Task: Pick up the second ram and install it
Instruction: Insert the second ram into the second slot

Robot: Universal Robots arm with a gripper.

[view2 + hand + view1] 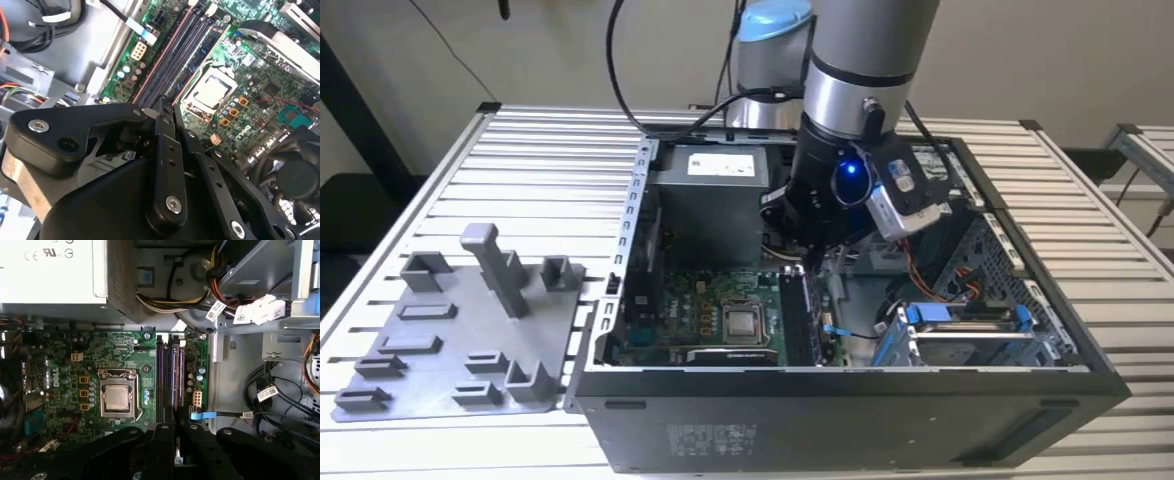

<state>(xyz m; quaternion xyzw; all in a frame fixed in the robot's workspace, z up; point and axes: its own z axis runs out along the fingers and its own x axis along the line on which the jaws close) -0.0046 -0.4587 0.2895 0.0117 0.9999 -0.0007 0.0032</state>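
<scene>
The second ram (pixel 175 385) is a thin dark stick seen edge-on. It lies along the long black slots (pixel 161 380) of the green motherboard (pixel 65 370), inside the open computer case (pixel 854 385). My gripper (pixel 175 432) is down in the case over the slots, its black fingers (pixel 167 145) shut on the stick's end. In the second wrist view the gripper (pixel 163 106) has its tips closed right at the slots, and the second ram (pixel 187 60) runs away from them. In the exterior view the gripper (pixel 807 258) hangs just above the board. Whether the stick is seated I cannot tell.
A grey fixture plate (pixel 454 340) with upright posts lies on the slatted table at the exterior view's left. Inside the case are the power supply (pixel 50 270), the processor socket (pixel 118 396), a drive cage (pixel 974 330) and loose cable bundles (pixel 270 390) close beside the slots.
</scene>
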